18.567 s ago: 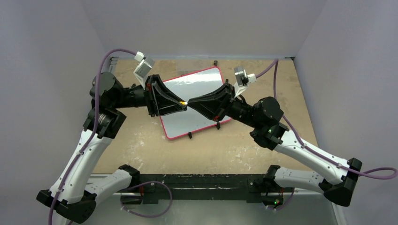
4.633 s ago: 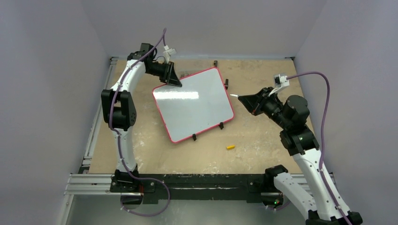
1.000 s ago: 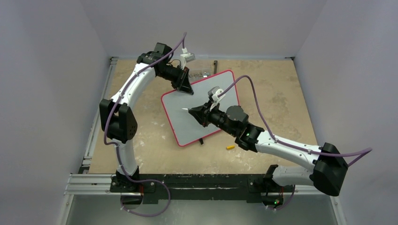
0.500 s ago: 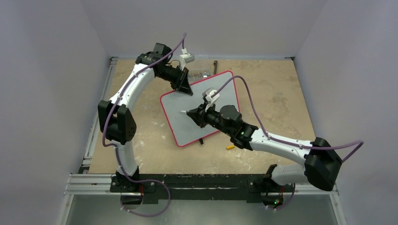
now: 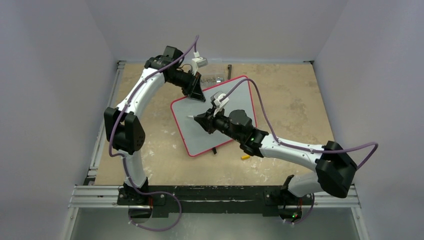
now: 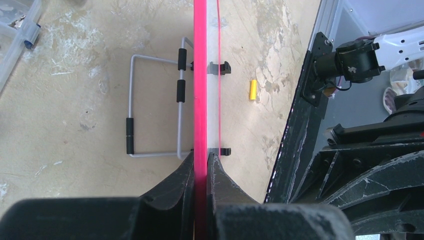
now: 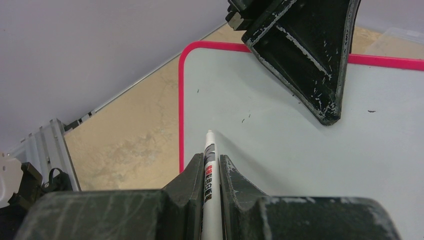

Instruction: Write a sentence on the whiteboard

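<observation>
Whiteboard (image 5: 189, 131) askew at middle of tan table (image 5: 290, 100), left gripper (image 6: 201, 159) clamped on its red far rim, right gripper (image 7: 211, 161) closed around white marker (image 7: 209, 150), tip over the board's left part, contact unclear, yellow cap (image 5: 245, 157) near its front edge.

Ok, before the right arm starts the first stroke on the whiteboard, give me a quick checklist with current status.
1. Left gripper clamped on the far edge of the red-rimmed glossy grey-white whiteboard: ok.
2. Right gripper shut on the slim white marker pen: ok.
3. Marker uncapped: ok. The tip is bare, and a small yellow plastic cap lies on the worn beige table.
4. Tip over the board's face, near its left rim: ok.
5. Tip touching the face: cannot tell.
6. Room to write: ok. There is no lettering, only small specks.
</observation>
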`<state>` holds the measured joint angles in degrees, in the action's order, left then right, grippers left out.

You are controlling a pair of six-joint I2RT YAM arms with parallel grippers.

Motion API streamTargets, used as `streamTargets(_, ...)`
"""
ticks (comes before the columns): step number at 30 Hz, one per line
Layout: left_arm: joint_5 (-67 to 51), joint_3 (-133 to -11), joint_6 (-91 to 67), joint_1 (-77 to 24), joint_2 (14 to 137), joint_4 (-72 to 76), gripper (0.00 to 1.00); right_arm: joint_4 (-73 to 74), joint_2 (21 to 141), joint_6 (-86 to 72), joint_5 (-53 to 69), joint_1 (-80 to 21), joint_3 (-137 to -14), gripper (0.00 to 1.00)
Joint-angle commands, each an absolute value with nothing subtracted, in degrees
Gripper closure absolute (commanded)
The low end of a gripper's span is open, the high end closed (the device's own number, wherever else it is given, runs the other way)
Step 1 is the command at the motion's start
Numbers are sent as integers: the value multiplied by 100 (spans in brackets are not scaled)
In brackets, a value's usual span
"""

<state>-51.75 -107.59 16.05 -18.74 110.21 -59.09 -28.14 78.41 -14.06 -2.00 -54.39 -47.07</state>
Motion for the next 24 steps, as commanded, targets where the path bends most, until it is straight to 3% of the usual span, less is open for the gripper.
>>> streamTargets(1,-4490,-10758,2289,-1968,11060,-5764,100,-3308,7889,-1350,-223,-5484,-5042,100)
streamTargets(24,-4649,-10820,2259,-1985,11118,-5767,100,-3535,8412,-1392,-926,-5488,-5351,100)
